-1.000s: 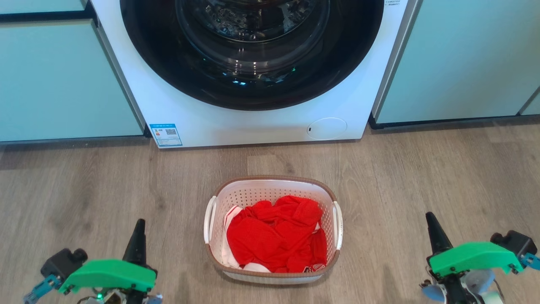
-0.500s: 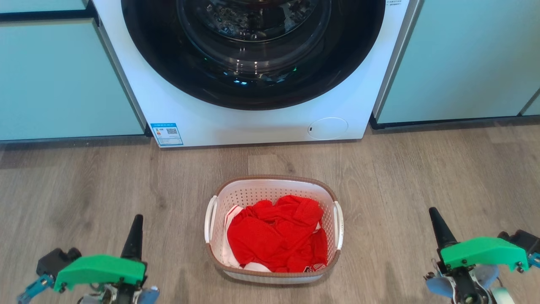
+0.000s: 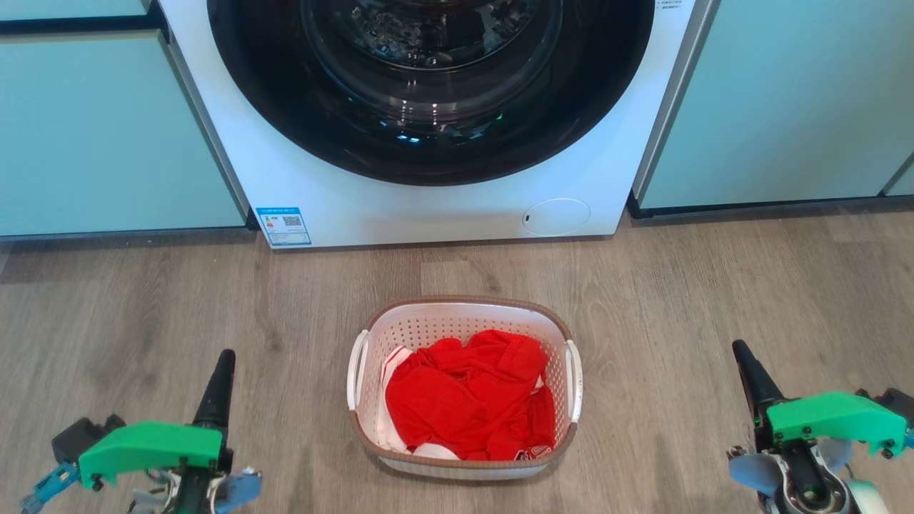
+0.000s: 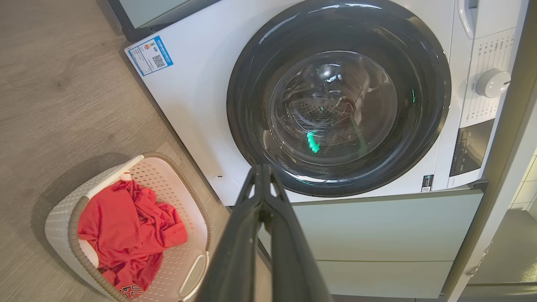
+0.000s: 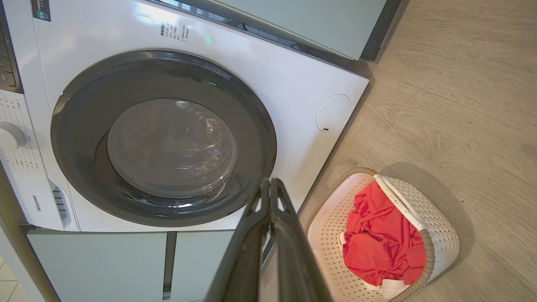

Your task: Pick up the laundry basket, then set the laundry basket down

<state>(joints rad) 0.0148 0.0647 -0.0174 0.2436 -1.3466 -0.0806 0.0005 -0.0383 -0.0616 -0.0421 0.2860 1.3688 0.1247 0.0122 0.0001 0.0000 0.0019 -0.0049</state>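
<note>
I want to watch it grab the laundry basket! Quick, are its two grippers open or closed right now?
Left gripper: closed, holding nothing.
Right gripper: closed, holding nothing.

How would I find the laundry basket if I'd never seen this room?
Find the big white washing machine with the round dark door. On the wooden floor just in front sits the laundry basket: white with little holes, a brown rim, red clothes inside.

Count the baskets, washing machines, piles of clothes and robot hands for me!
Washing machine: 1
Basket: 1
Pile of red clothes: 1
Robot hands: 2, the left hand and the right hand
Total: 5
</note>
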